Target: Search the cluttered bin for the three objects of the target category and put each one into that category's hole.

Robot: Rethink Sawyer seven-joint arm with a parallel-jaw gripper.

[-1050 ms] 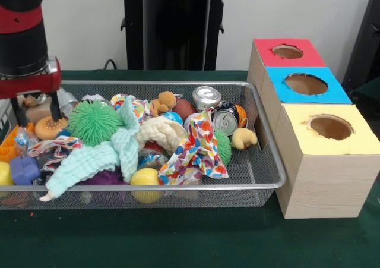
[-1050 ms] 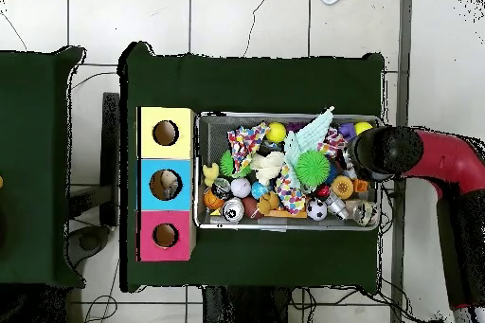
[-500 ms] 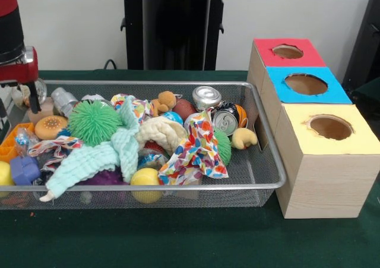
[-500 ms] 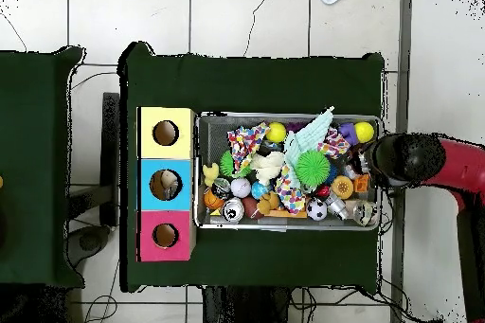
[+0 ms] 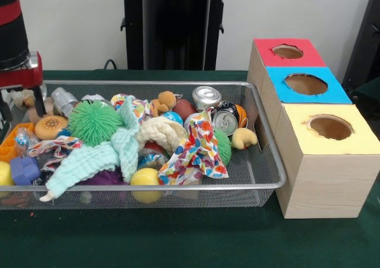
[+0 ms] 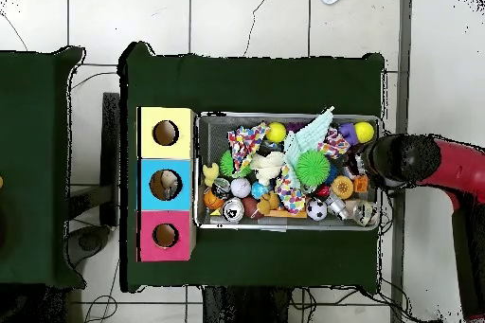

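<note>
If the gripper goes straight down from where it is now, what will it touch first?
Probably the orange holder at the bin's end, directly under the gripper; depth is unclear, so it may already be touching it.

Light is even and soft, fairly bright, seemingly from above. The can [image 5: 206, 95] tops show small glints. The bin [image 5: 261, 161] casts a faint shadow on the cloth [image 5: 178, 238] at lower frame. Focus is mildly soft throughout.
</note>
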